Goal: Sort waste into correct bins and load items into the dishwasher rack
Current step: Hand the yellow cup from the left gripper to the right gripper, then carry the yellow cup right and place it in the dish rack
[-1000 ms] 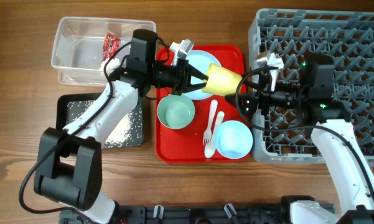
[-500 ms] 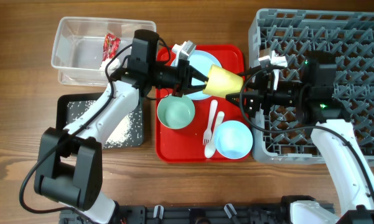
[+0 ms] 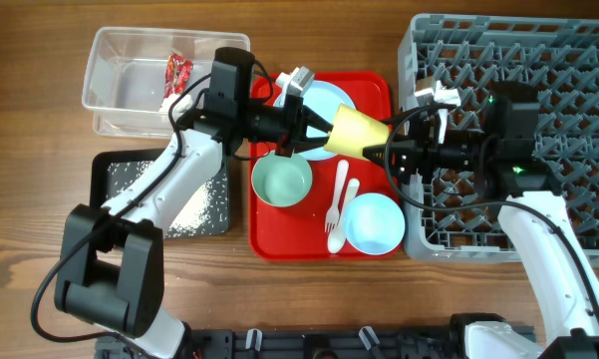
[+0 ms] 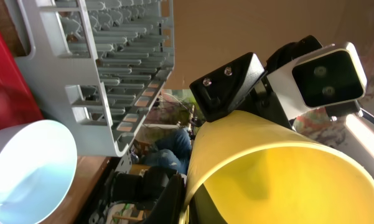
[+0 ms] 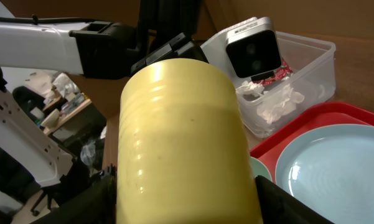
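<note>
My left gripper (image 3: 317,135) is shut on the rim of the small yellow cup (image 3: 357,132) and holds it on its side above the red serving tray (image 3: 269,234). My right gripper (image 3: 381,155) is open, with a finger (image 5: 87,205) on each side of the cup's base (image 5: 180,143). The light blue plate (image 3: 319,100), mint green bowl (image 3: 281,179), light blue bowl (image 3: 372,221), white fork (image 3: 336,199) and white spoon (image 3: 349,199) lie on the tray. The grey dishwasher rack (image 3: 538,60) stands at the right.
The clear tub (image 3: 120,85) at the back left holds the red wrapper (image 3: 177,70) and white tissue pieces (image 5: 267,109). The black tray (image 3: 115,170) in front of it holds white rice grains (image 3: 194,204).
My right gripper has barely moved, and its fingers still flank the cup's base. My left gripper has kept the cup almost still.
</note>
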Controlling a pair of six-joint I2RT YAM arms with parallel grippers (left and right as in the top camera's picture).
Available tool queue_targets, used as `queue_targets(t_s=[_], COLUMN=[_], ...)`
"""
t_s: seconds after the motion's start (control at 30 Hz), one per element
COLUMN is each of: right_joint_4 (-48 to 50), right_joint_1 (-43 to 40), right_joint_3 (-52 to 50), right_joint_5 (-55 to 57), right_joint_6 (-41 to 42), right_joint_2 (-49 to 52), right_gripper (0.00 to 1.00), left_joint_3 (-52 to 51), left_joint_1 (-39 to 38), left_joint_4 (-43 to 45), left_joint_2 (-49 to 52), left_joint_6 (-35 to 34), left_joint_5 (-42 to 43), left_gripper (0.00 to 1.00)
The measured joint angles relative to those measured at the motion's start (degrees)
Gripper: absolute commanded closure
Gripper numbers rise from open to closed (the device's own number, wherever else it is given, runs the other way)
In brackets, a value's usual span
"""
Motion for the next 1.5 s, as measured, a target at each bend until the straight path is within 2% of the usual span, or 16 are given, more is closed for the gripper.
queue_targets(t_s=[0.1,0.3,0.37,0.4,0.5,0.53,0.6,0.7,0.8,0.87,0.97,1.17,1.33,1.5], right_joint_4=[0.0,0.0,0.0,0.0,-0.2,-0.4,-1.4,-3.3,-5.9,-8.2,-12.9,-29.7,-39.6,-44.3], right_joint_1=[0.0,0.0,0.0,0.0,0.1,0.1,0.1,0.1,0.1,0.1,-0.2,-4.4,-9.4,-15.5], right_joint_3=[0.0,0.0,0.0,0.0,0.0,0.0,0.0,0.0,0.0,0.0,0.6,11.5,23.5,29.2], right_joint_5=[0.0,-0.1,-0.1,-0.2,0.5,1.6,4.0,6.4,10.2,14.1,20.7,35.8,48.5,60.3], right_joint_6=[0.0,0.4,0.4,0.4,1.1,1.7,2.7,3.3,3.9,4.1,4.3,4.5,5.7,7.4], right_joint_2=[0.0,0.0,0.0,0.0,0.0,0.0,0.0,0.0,0.0,0.0,0.0,-1.1,-2.2,-2.8], right_gripper=[0.33,0.43,0.44,0.45,0.49,0.52,0.56,0.59,0.63,0.71,0.77,0.96,0.96,0.96], left_joint_3=[0.0,0.0,0.0,0.0,0.0,0.0,0.0,0.0,0.0,0.0,0.0,0.0,0.0,0.0], left_joint_1=[0.0,0.0,0.0,0.0,0.0,0.0,0.0,0.0,0.1,0.1,0.8,3.1,3.8,3.8], left_joint_4=[0.0,0.0,0.0,0.0,0.0,0.2,0.1,-1.2,-5.4,-8.6,-14.1,-25.4,-30.9,-31.6], left_joint_2=[0.0,0.0,0.0,0.0,0.0,0.0,0.0,0.0,0.0,0.0,0.0,-2.1,-9.1,-14.5], left_joint_6=[-0.2,-0.6,-0.7,-1.1,-1.2,-1.1,-0.5,1.8,5.3,8.0,12.7,21.3,25.0,26.3], left_joint_5=[0.2,0.2,0.2,0.2,0.0,-0.4,-1.2,-4.0,-9.0,-12.9,-18.8,-32.9,-44.8,-50.1], left_gripper=[0.96,0.94,0.85,0.85,0.62,0.58,0.52,0.50,0.47,0.45,0.43,0.42,0.42,0.43])
